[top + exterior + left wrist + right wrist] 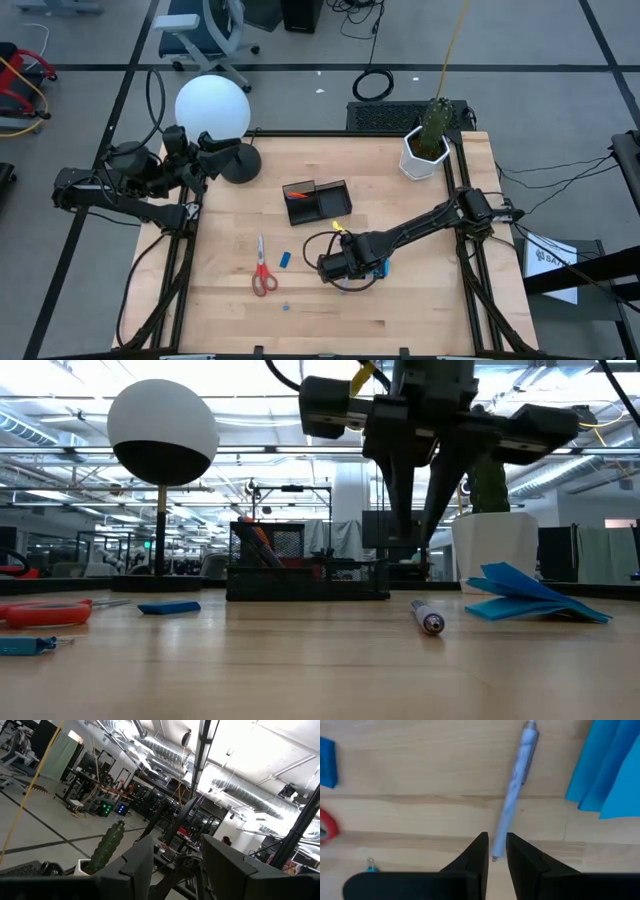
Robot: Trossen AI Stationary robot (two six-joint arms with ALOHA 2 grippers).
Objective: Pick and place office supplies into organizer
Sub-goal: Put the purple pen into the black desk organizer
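The grey-purple pen (515,790) lay flat on the desk (420,310), just beside the blue notepad (607,767) and in front of the black organizer (317,201). The right gripper (495,851) hung directly over the pen's tip, jaws nearly pressed together; whether they touched it was unclear. The left gripper (175,865) waited above the desk's back-left corner, jaws spread.

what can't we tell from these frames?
- High view: the right gripper and arm cover the pen and most of the blue notepad.
- Right wrist view: the pen tip sits between the fingers; contact unclear.
- Low view: the mesh wall of the organizer hides most of its contents.
- Left wrist view: left gripper faces the room; no table visible.
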